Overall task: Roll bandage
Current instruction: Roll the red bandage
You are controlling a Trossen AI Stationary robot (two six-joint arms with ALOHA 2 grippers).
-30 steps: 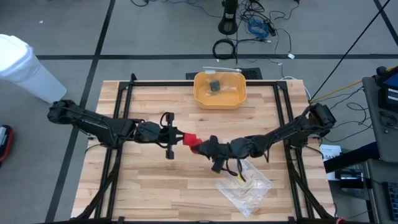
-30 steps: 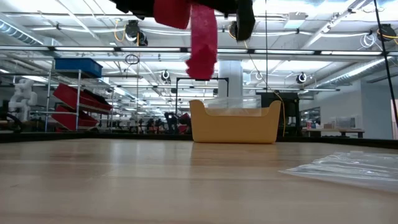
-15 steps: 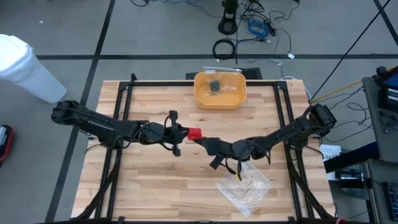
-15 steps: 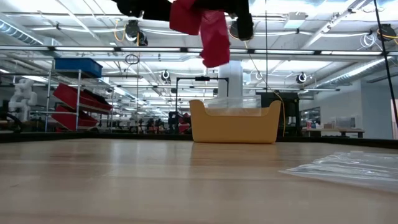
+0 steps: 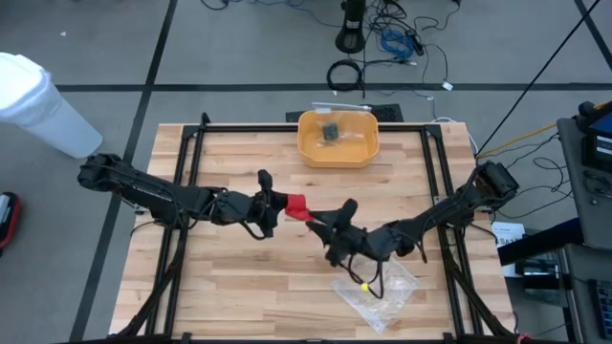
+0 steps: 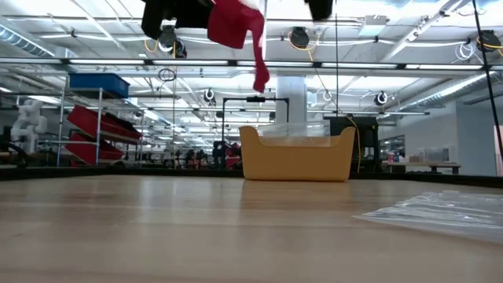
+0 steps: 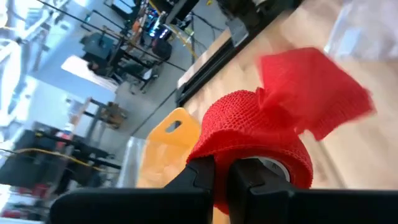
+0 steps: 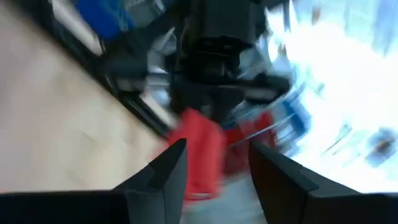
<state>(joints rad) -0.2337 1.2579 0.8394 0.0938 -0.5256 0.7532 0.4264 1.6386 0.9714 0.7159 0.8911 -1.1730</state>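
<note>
The left gripper (image 5: 273, 203) is clamped on the bandage (image 5: 295, 204), a red, woven roll with a loose tail hanging free, held high over the middle of the table (image 5: 239, 277). The right gripper (image 5: 320, 225) sits just beside it, fingers apart and holding nothing. Bare pale wood lies beneath. A smooth yellow bin (image 5: 338, 139) stands at the far edge; a crinkled clear bag (image 5: 378, 291) lies near the front edge.
</note>
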